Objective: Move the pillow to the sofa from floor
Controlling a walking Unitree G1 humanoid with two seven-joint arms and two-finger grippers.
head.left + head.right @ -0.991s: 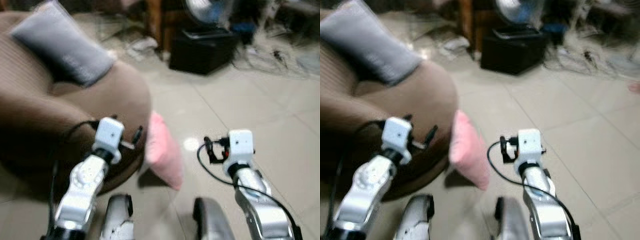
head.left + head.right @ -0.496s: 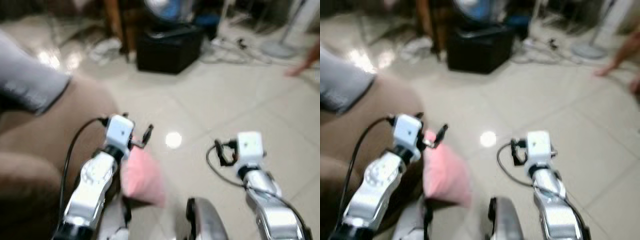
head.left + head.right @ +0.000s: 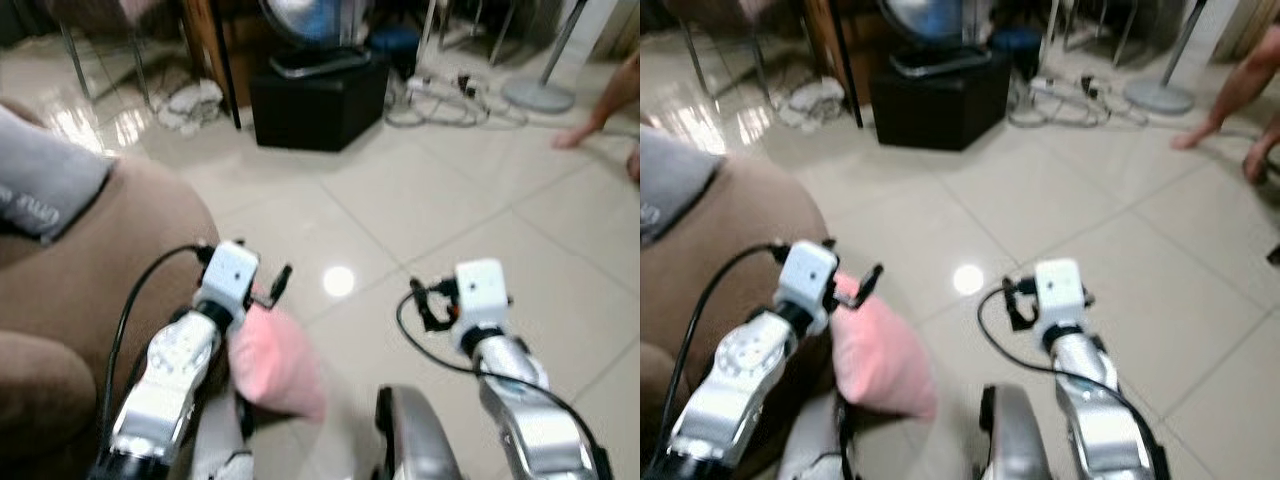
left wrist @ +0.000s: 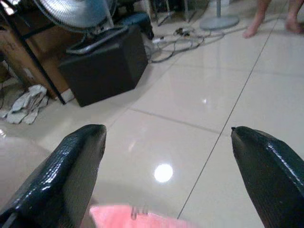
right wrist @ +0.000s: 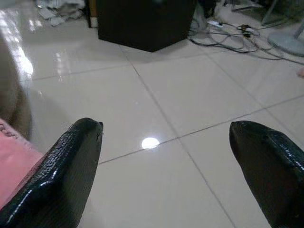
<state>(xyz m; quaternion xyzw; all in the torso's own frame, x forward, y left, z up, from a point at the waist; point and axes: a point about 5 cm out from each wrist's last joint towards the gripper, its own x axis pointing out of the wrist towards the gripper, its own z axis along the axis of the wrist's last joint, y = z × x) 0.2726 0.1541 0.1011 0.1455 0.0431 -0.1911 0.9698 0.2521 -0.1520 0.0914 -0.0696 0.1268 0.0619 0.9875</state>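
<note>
We are holding our left gripper (image 4: 166, 175) with jaws spread wide just above the pink pillow (image 3: 275, 365), which is lying on the tiled floor (image 3: 440, 200) against the brown sofa (image 3: 110, 270); our right gripper (image 5: 166, 171), jaws equally apart, is hovering over bare tile to the pillow's right. A gray cushion (image 3: 45, 190) is resting on the sofa, and beyond us are standing a black box (image 3: 318, 100) under a fan (image 4: 71, 12), tangled cables (image 3: 440, 95) and a person's bare feet (image 4: 273, 21). Since half a second ago our view has been sharpening and shifting slightly, with the pillow staying beside the left arm.

Count from my head camera

I'm seeing one pink pillow (image 3: 275, 362), one grey cushion (image 3: 45, 185), one brown sofa (image 3: 110, 270), one black box (image 3: 318, 100), one fan (image 3: 305, 20), my two grippers: left gripper (image 4: 166, 156), right gripper (image 5: 171, 156).
</note>
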